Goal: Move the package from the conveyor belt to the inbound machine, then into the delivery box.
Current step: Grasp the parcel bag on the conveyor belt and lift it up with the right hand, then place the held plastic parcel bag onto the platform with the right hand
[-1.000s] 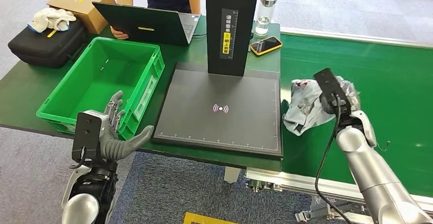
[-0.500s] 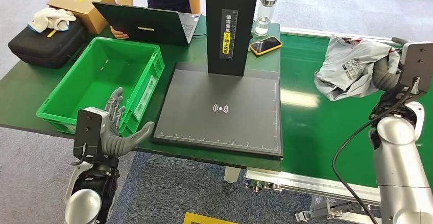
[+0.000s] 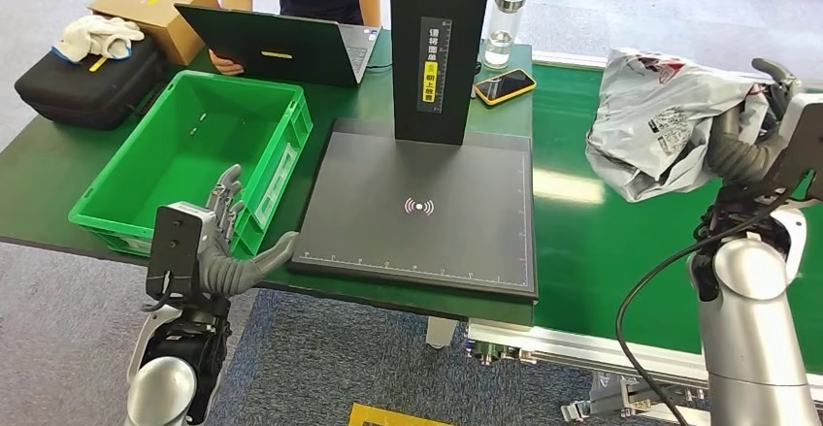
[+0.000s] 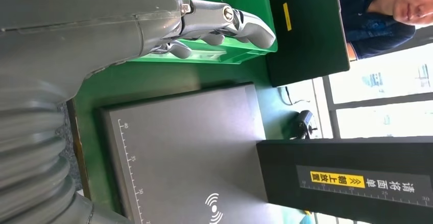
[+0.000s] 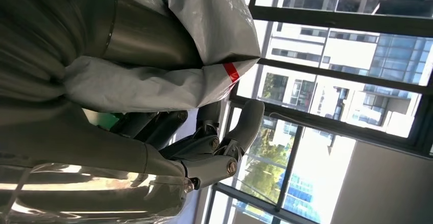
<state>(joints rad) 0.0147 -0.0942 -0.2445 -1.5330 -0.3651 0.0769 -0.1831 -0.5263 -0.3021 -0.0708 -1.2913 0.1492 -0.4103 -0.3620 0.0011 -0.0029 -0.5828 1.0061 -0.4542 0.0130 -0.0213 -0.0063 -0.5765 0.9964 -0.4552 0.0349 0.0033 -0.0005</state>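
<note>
My left hand [image 3: 225, 251] idling at 7 o'clock, fingers apart, holding nothing. My right hand [image 3: 752, 135] clutching crumpled grey plastic mailer package [image 3: 660, 120] aloft over green conveyor belt [image 3: 621, 242] at 2 o'clock. Slick film risking slipping before reaching black scanner plate [image 3: 417, 203].

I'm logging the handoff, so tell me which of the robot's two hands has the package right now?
The right hand, raised above the conveyor belt, grips the grey plastic package. The left hand holds nothing, fingers spread beside the green crate.
</note>
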